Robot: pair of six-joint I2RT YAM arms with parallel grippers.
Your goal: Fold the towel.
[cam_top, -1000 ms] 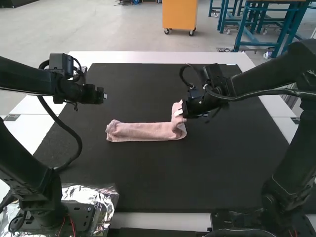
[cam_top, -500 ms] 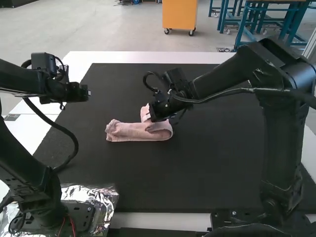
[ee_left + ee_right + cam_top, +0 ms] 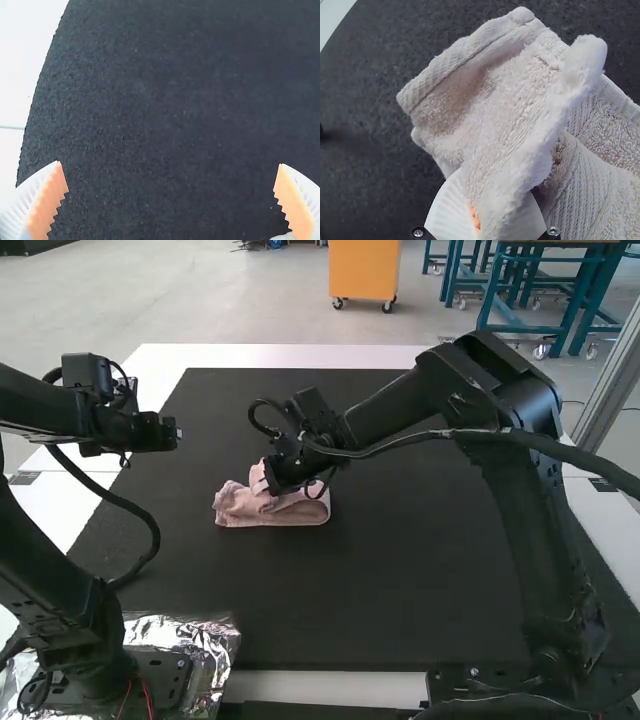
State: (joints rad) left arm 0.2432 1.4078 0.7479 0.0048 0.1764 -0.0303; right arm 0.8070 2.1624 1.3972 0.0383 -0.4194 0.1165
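The pink towel (image 3: 236,506) lies as a narrow strip near the mat's middle, its right part doubled back over the left. At the towel, my right gripper (image 3: 272,482) is shut on the raised end of the fold. In the right wrist view that edge of the towel (image 3: 515,115) is pinched between the ribbed fingers of the right gripper (image 3: 487,210). My left gripper (image 3: 180,433) hangs over the mat's left side, apart from the towel. The left wrist view shows the left gripper (image 3: 171,192) open, with bare mat between its orange pads.
A black mat (image 3: 400,590) covers most of the white table (image 3: 290,356). Crinkled foil (image 3: 205,645) surrounds the left arm's base at the near left. The right arm's forearm reaches over the mat's right half.
My right gripper has moved left, carrying the towel's right end over the rest, so the strip looks shorter. The left gripper shifted slightly left at first and then kept still.
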